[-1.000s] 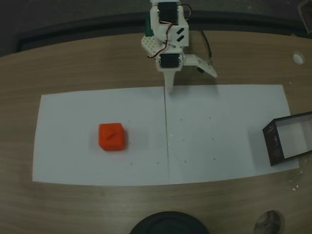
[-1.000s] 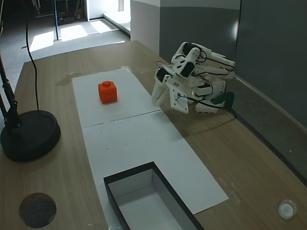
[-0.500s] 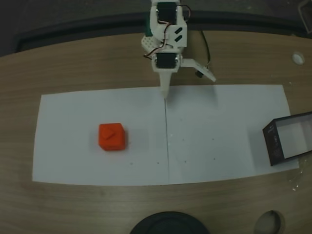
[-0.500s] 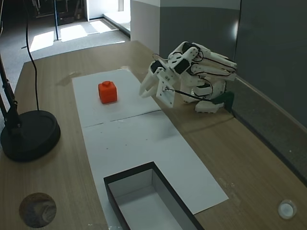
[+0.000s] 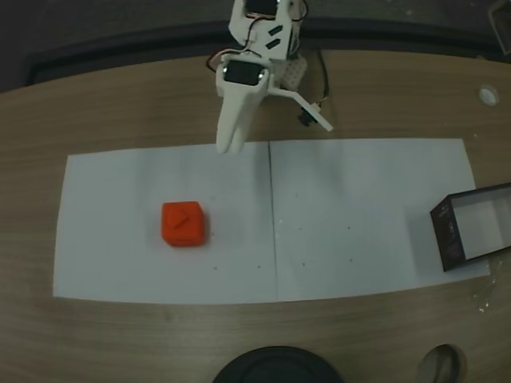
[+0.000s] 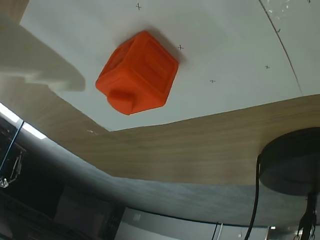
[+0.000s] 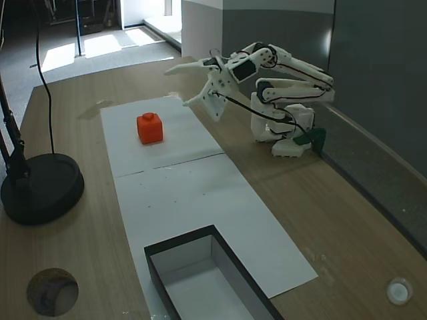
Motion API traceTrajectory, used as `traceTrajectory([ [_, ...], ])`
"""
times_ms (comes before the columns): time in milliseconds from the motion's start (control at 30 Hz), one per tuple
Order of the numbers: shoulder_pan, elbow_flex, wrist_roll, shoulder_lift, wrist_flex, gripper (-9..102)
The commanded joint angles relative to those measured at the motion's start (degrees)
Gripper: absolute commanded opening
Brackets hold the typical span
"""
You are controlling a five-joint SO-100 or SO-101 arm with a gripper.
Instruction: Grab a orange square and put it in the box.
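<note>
Splayed, empty fingers (image 7: 179, 85) hang above the sheet's far edge, the orange square (image 5: 184, 224) lying ahead, nearer the camera in a fixed view.

Top-down, side-on and wrist cameras, all on the orange square (image 5: 184, 223).

White plastic arm (image 7: 287, 73), blocky segments w/ black servo faces set in. Thin red + black wires loop along the links. Gripper (image 5: 267, 136): long tapered white finger (image 5: 234, 120) plus a slimmer white finger. Green part at arm's base (image 7: 308, 138), by the desk's (image 7: 347, 220) edge.
</note>
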Motion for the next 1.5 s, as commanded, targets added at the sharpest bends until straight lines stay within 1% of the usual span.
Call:
traceTrajectory([
  [0,0.0,-13.0,0.7,-17.4,0.1,37],
  [133,2.3,-26.2,1.0,-39.6,0.3,37],
  [200,4.2,-32.7,3.0,-49.9,1.1,37],
  [300,6.6,-42.7,4.3,-63.5,5.7,36],
  [433,8.2,-53.8,4.5,-76.9,12.6,36],
  [533,9.0,-58.6,4.3,-83.0,14.0,36],
  [933,9.2,-65.6,4.1,-94.7,13.5,36],
  [1000,9.2,-66.2,4.1,-95.7,13.5,32],
  [1100,9.3,-67.1,4.4,-97.1,13.5,20],
  [1167,9.2,-67.9,4.2,-97.7,13.5,14],
  [1333,8.5,-69.4,4.0,-97.2,13.5,11],
  [1400,6.9,-72.2,4.0,-96.9,14.5,11],
  [1467,4.1,-75.9,4.0,-95.4,17.3,11],
])
